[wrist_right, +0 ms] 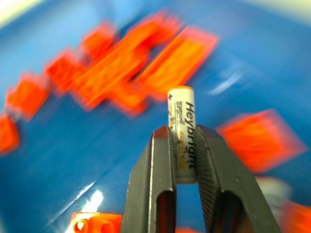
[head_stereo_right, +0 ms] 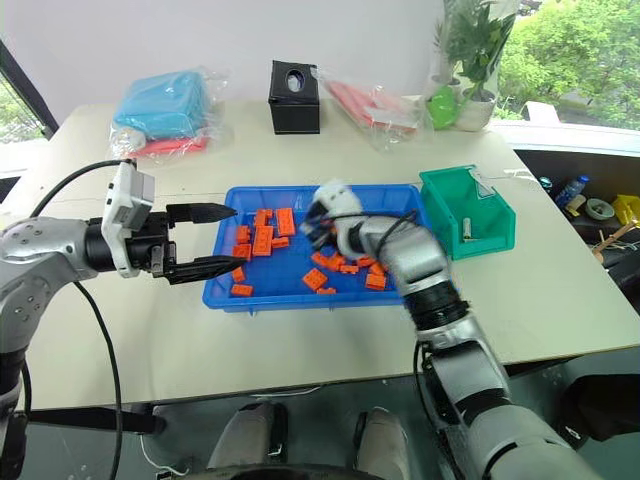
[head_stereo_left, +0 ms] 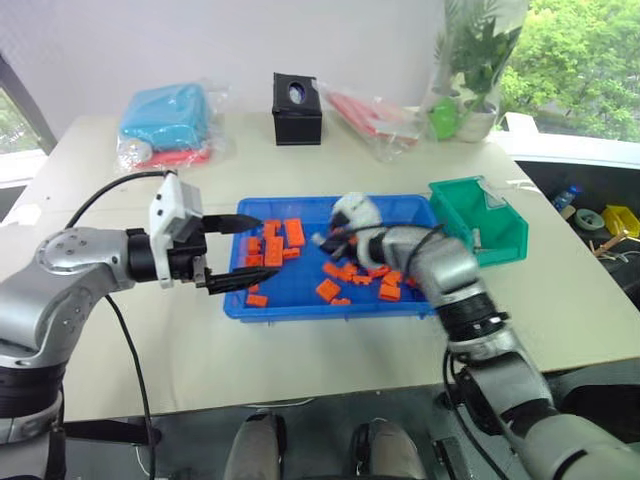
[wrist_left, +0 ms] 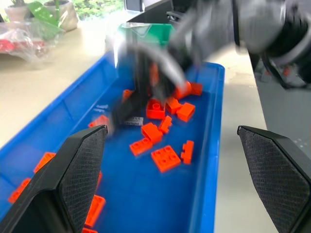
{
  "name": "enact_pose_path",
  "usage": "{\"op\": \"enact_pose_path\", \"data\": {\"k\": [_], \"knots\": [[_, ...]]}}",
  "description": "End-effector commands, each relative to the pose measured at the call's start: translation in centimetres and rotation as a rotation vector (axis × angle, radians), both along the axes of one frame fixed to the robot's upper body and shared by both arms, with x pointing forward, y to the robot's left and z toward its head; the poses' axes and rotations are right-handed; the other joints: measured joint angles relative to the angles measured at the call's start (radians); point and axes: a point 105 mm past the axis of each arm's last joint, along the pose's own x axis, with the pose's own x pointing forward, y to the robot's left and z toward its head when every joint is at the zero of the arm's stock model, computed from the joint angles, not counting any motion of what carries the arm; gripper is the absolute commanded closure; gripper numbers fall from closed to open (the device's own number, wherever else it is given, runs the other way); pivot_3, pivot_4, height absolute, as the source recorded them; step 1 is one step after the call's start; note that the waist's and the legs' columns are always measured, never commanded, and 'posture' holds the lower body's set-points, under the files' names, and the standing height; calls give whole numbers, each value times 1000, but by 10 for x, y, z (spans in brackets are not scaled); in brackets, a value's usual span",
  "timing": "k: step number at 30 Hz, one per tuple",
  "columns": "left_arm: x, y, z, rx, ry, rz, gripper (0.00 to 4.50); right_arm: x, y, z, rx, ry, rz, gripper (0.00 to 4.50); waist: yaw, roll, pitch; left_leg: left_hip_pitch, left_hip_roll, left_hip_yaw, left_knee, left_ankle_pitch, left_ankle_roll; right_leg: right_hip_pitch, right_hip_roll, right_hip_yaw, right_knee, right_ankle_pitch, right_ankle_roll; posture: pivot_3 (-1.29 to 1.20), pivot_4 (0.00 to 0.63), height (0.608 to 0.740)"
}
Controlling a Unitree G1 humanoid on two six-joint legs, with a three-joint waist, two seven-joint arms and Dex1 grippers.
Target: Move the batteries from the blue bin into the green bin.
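The blue bin point(head_stereo_left: 330, 312) sits mid-table with several orange blocks point(head_stereo_left: 275, 245) scattered in it. My right gripper point(wrist_right: 183, 133) is shut on a white battery point(wrist_right: 181, 111), which stands upright between the fingers. It hangs above the bin's middle, seen blurred as the right gripper point(head_stereo_left: 332, 238) from the head. The green bin point(head_stereo_right: 468, 210) stands just past the blue bin's right end, and a small white cylinder point(head_stereo_right: 466, 228) lies inside it. My left gripper point(head_stereo_left: 258, 250) is open and level over the blue bin's left end, holding nothing.
At the back of the table are a light-blue bagged bundle point(head_stereo_left: 165, 115), a black box point(head_stereo_left: 297, 108), a clear bag with red items point(head_stereo_left: 370, 115) and a potted plant point(head_stereo_left: 470, 110). Bare table lies in front of the blue bin.
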Motion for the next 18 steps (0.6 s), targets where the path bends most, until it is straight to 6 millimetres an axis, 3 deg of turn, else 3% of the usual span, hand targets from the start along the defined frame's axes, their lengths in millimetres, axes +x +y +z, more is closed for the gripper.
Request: {"op": "enact_pose_path", "data": {"k": [1,4,6,10,14,18], "knots": [[-3,-5,2,-6,-19,-32,0,2,-76,51,46,-112,-249,4423,1,0,0,0,0,0,0,0,0,1,0,0,-1,0,0,0,150,636],[-2,-8,0,-15,-13,-46,0,-4,-126,51,25,-97,-390,4423,-3,-1,-1,1,0,0,0,-1,-1,2,0,0,-2,0,0,0,150,636],[-1,-10,0,-20,-13,-52,0,-7,-146,46,17,-73,-449,4423,-8,-4,-2,2,0,1,-2,-1,-1,2,0,0,-2,0,0,0,150,636],[1,-13,-1,-25,-15,-62,0,-8,-172,34,-40,-60,-514,4423,-24,-1,-2,3,1,2,-4,0,0,3,0,0,-2,0,0,0,150,636],[2,-15,0,-30,-18,-69,0,-5,-183,26,-34,-42,-540,4423,-29,0,-1,3,0,2,-4,0,1,6,0,0,-2,0,1,0,150,636],[1,-16,0,-31,-18,-71,0,-1,-185,22,-42,-44,-530,2549,-28,0,-1,4,0,1,-4,0,0,7,0,0,-3,0,1,0,150,636]]}}
